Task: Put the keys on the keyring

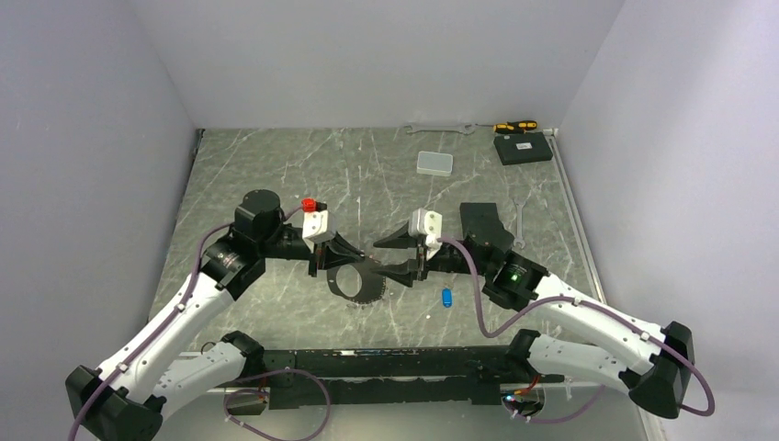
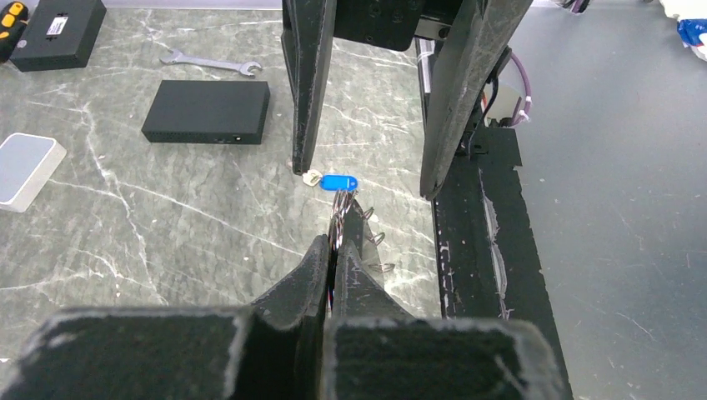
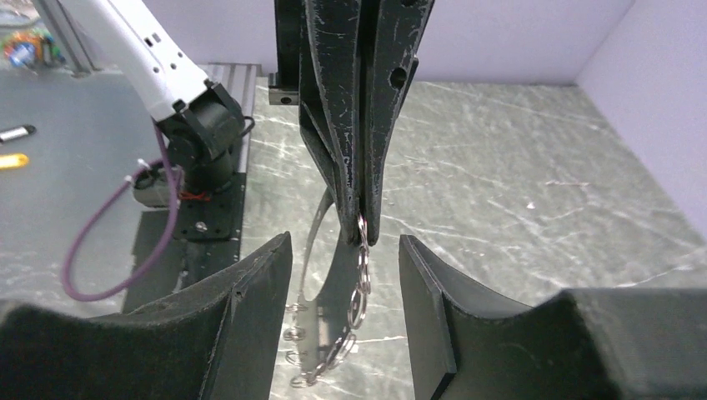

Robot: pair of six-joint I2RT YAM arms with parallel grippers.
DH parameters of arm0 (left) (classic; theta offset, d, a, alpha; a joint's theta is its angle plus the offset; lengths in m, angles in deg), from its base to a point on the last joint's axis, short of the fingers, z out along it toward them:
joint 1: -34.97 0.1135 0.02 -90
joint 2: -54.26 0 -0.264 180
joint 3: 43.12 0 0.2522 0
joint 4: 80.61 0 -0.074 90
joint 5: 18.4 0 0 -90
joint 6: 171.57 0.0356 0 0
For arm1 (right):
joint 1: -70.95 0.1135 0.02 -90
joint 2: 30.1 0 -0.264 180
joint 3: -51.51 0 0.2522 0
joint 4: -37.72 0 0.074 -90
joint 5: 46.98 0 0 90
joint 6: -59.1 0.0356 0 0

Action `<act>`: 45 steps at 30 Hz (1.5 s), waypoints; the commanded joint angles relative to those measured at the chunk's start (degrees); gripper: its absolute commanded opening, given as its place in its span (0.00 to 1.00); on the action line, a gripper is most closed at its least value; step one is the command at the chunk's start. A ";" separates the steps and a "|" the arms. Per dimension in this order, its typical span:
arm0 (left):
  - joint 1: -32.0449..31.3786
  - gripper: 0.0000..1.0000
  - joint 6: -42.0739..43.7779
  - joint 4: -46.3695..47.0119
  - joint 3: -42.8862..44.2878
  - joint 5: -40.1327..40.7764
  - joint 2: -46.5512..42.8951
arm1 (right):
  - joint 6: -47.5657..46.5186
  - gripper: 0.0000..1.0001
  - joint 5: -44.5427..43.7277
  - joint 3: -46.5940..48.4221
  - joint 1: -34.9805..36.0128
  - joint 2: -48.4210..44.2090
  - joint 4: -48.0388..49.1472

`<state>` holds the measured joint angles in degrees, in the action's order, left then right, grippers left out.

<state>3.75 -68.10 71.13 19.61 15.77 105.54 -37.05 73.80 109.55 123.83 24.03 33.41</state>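
The left gripper [image 2: 337,232] is clamping the keyring [image 2: 342,204] between the 2 spread fingers [image 3: 250,300] of the right gripper [image 3: 343,243]. The blue key is lying on the front half of the table, with open marble stretching behind. The black box [image 2: 54,37] is showing a label too small to read.

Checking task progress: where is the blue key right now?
Top view: the blue key lies on the table, just right of the keyring, beside the right arm.

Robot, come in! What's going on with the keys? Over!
Left gripper shut on the keyring. Right gripper open, straddling it. Blue key lying on the table, not threaded yet. Nothing seen blocking it.
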 commanded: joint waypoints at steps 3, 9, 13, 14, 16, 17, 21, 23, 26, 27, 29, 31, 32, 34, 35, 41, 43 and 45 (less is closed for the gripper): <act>-0.24 0.00 2.88 -0.23 0.69 -3.01 0.35 | -10.81 0.50 3.01 2.37 0.20 0.53 -2.96; -0.24 0.00 3.69 -0.74 -0.45 -3.73 0.05 | -11.60 0.38 3.89 4.82 0.20 2.83 -5.26; -0.31 0.00 4.58 -1.90 -0.57 -4.14 1.05 | -11.83 0.32 4.63 7.19 0.20 4.87 -7.04; -0.27 0.00 4.67 -2.05 -0.62 -4.11 1.28 | -12.01 0.31 4.84 7.94 0.20 5.44 -7.74; -0.31 0.00 4.68 -1.98 -0.97 -3.75 1.36 | -12.00 0.28 5.23 9.27 0.20 6.47 -8.88; -0.32 0.00 4.68 -1.87 -1.12 -3.55 1.24 | -11.91 0.27 5.51 9.48 0.20 6.88 -9.14; -0.32 0.00 4.87 -2.01 -1.51 -2.85 0.77 | -11.42 0.24 5.78 9.79 0.20 8.70 -9.19; -0.32 0.00 4.98 -2.28 -1.51 -2.79 0.74 | -11.63 0.23 5.69 10.07 0.20 9.20 -9.19; -0.33 0.00 4.96 -2.14 -1.66 -2.49 0.51 | -11.94 0.23 5.54 10.14 0.20 9.49 -10.91; -0.28 0.00 4.86 -2.06 -1.76 -2.32 0.38 | -11.98 0.23 5.59 10.06 0.20 9.43 -10.88; -0.29 0.00 4.85 -2.11 -1.93 -1.93 0.09 | -11.98 0.22 5.67 9.65 0.20 9.26 -10.46; -0.32 0.00 4.77 -1.96 -2.03 -1.86 -0.04 | -11.96 0.21 5.77 9.45 0.20 9.23 -10.19; -0.33 0.00 4.77 -1.94 -2.12 -1.89 -0.05 | -12.02 0.20 5.78 9.48 0.20 9.26 -10.16; -0.33 0.00 4.72 -2.02 -2.12 -1.90 0.05 | -11.90 0.19 5.78 9.56 0.20 9.36 -10.16; -0.33 0.00 4.67 -2.02 -2.12 -1.86 0.09 | -11.94 0.18 5.90 9.60 0.20 9.41 -10.22; -0.29 0.00 4.54 -1.85 -2.21 -2.04 0.04 | -12.21 0.07 6.36 10.38 0.20 10.11 -11.33; -0.32 0.00 4.60 -1.93 -2.14 -2.04 0.13 | -12.22 0.04 6.64 10.57 0.20 10.27 -11.62; -0.31 0.00 4.54 -1.94 -2.14 -2.04 0.13 | -12.36 0.01 6.94 10.62 0.20 10.42 -11.88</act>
<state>3.66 -64.73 67.30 17.44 14.94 106.85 -48.30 78.63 117.28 123.92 34.19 21.28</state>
